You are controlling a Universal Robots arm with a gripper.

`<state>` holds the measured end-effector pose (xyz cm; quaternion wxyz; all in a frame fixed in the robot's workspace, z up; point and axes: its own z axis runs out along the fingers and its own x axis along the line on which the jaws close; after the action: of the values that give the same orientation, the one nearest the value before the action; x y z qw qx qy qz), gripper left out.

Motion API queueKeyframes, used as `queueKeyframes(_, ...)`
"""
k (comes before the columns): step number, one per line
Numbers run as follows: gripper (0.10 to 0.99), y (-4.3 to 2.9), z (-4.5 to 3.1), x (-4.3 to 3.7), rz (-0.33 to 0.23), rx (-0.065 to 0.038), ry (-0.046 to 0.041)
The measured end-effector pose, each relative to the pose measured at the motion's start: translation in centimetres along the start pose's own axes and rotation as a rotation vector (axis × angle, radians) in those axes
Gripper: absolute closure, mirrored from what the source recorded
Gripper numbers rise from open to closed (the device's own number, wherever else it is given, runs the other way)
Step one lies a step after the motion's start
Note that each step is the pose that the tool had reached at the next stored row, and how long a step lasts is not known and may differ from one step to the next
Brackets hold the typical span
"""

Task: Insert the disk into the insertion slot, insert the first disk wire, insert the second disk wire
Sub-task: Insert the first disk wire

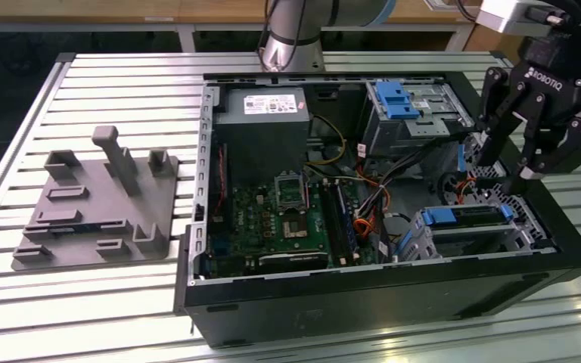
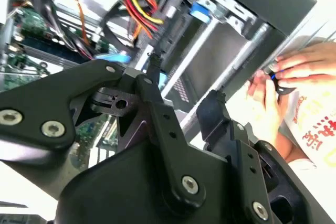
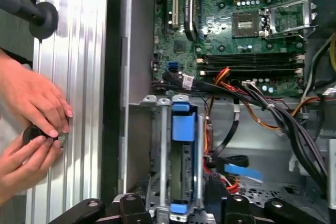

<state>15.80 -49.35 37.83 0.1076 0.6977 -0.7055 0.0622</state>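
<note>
The disk (image 1: 469,217), framed by its blue carrier, lies inside the insertion slot (image 1: 520,236), a perforated silver cage at the case's front corner on the exterior view's right. In the first wrist view the disk (image 3: 184,129) sits between the rails of the insertion slot (image 3: 149,99). My gripper (image 1: 502,170) hangs just above the cage, open, with nothing between its fingers. Its black fingers (image 2: 157,108) fill the foreground of the second wrist view. Loose red, orange and black wires (image 3: 231,82) run beside the cage, with a blue plug (image 3: 244,172) lying near it.
The open computer case (image 1: 371,287) stands on a slatted table (image 1: 119,302). A taller grey bay with a blue latch (image 1: 399,102) is at the back. A grey fixture plate (image 1: 99,204) lies on the exterior view's left. A person's hands (image 3: 31,124) hold a small black part beside the case.
</note>
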Motion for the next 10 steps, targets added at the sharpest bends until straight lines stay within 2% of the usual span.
queueKeyframes(2, 0.529, -0.22, -0.03, -0.56, 0.000, 0.000, -0.0001)
queueKeyframes(6, 0.529, -1.48, 0.19, -0.84, 0.000, 0.000, -0.0001)
queueKeyframes(10, 0.529, -1.53, 0.72, -0.99, 0.000, 0.000, 0.0021)
